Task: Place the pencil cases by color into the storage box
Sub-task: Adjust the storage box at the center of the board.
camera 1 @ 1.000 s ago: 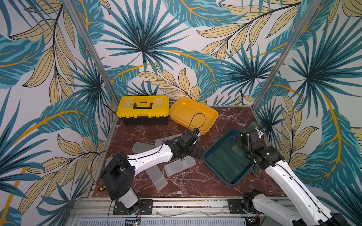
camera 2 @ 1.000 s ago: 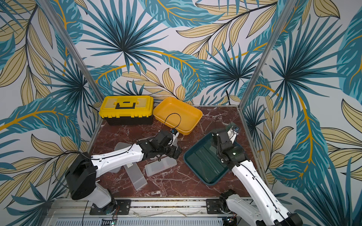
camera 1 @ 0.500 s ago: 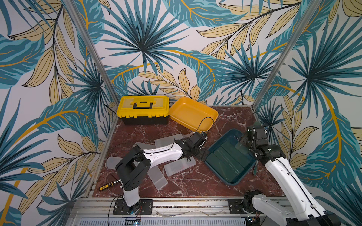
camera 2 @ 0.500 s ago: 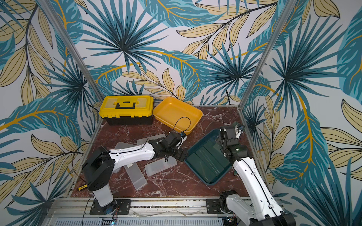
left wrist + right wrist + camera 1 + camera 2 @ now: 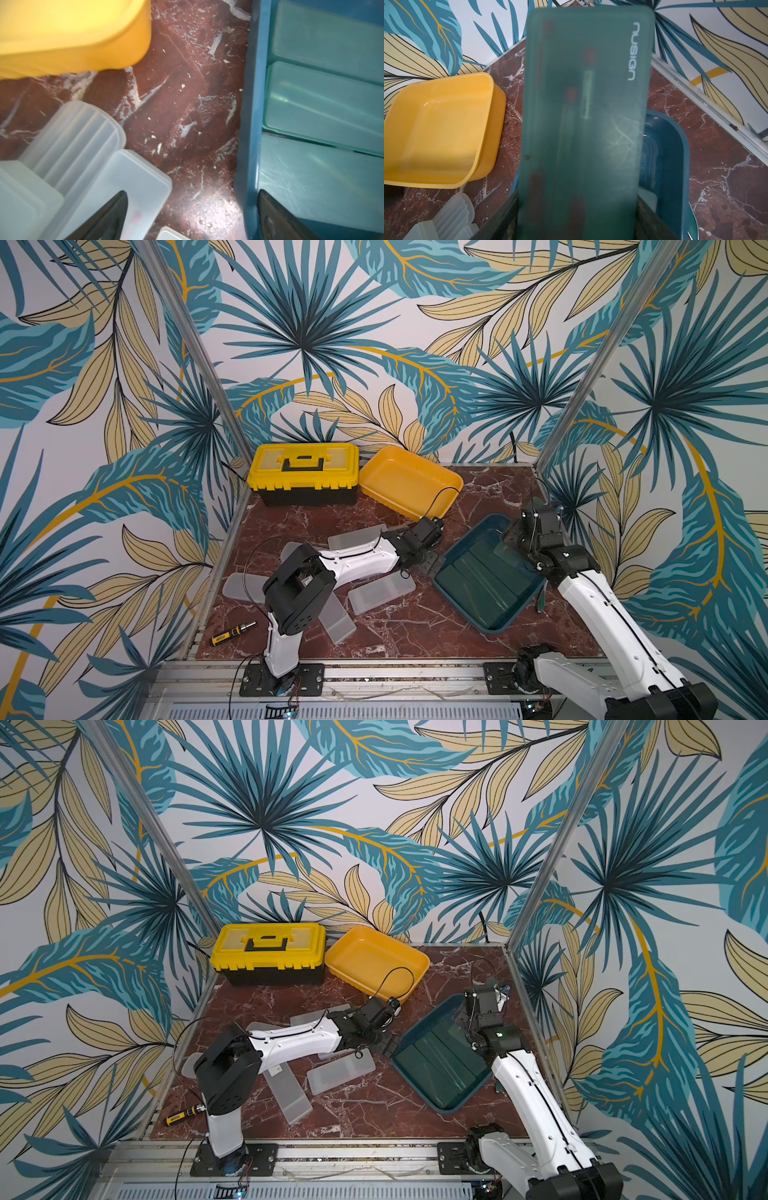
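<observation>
1. At the far left, near the front edge of the marble table, we see a small screwdriver lying by the frame.
2. Next come the white cases, lying loose on the table in both top views. Some overlap and some sit partly under the left arm.
3. Behind them a yellow toolbox stands shut against the back wall, with a yellow box just beside it.
4. The left gripper hangs low with its jaws spread wide and nothing between them. One finger is over a white case and the other over the rim of the teal box.
5. Right of the middle, inside the teal box, we see green cases lying flat, side by side.
6. Furthest right, the right gripper pinches the held green case across its width at one end. We see it above the far end of the teal box.
</observation>
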